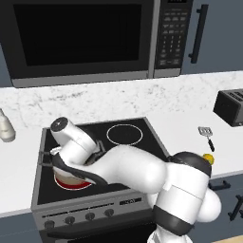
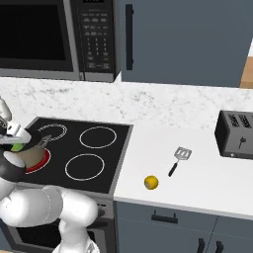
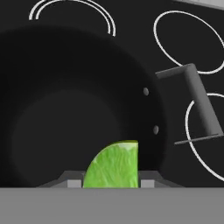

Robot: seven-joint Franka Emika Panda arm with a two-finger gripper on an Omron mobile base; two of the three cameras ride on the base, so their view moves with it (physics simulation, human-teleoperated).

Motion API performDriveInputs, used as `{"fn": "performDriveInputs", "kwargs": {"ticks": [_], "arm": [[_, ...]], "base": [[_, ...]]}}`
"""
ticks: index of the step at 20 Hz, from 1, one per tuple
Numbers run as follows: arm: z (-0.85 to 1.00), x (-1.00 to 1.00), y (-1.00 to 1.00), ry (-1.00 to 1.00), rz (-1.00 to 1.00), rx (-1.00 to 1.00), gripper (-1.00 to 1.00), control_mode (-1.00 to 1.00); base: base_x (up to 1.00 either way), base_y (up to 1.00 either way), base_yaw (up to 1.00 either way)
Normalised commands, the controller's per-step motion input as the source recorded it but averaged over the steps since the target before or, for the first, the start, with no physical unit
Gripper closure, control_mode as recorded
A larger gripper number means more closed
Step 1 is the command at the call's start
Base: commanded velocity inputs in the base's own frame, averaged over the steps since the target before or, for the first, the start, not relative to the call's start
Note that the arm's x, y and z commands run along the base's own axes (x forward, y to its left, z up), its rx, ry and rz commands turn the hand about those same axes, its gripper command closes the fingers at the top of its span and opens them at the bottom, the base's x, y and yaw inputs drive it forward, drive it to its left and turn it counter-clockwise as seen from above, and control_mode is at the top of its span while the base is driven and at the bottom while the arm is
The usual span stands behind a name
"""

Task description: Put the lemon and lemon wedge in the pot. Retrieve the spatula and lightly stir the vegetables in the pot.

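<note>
microwave (image 1: pixel 80 38), toaster (image 2: pixel 235 134), bottle (image 1: pixel 6 126), stove (image 2: pixel 94 153), counter (image 2: pixel 207 183)

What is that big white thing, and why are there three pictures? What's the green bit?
The white thing is a robot arm in a pretend kitchen. Two pictures come from cameras behind it, left and right. The third looks down from its hand. Its gripper pinches a green wedge over the dark pot on the stove. On the white counter lie a yellow lemon and a spatula, beside a toaster. A microwave hangs above.
</note>
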Motion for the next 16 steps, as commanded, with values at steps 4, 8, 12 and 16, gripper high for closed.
{"fn": "performDriveInputs", "kwargs": {"ticks": [4,8,12,16], "arm": [[-0.01,0.31,0.08,0.0,0.0,0.0,1.0,-1.0],[-0.28,0.31,0.13,0.01,0.0,0.0,1.0,-1.0],[-0.54,0.18,0.06,0.03,0.0,-0.03,1.0,-1.0],[-0.19,0.0,0.0,0.0,0.0,0.0,1.0,-1.0]], "base": [[0.0,0.0,0.0],[0.0,0.0,0.0],[0.0,0.0,0.0],[0.0,0.0,0.0]]}}
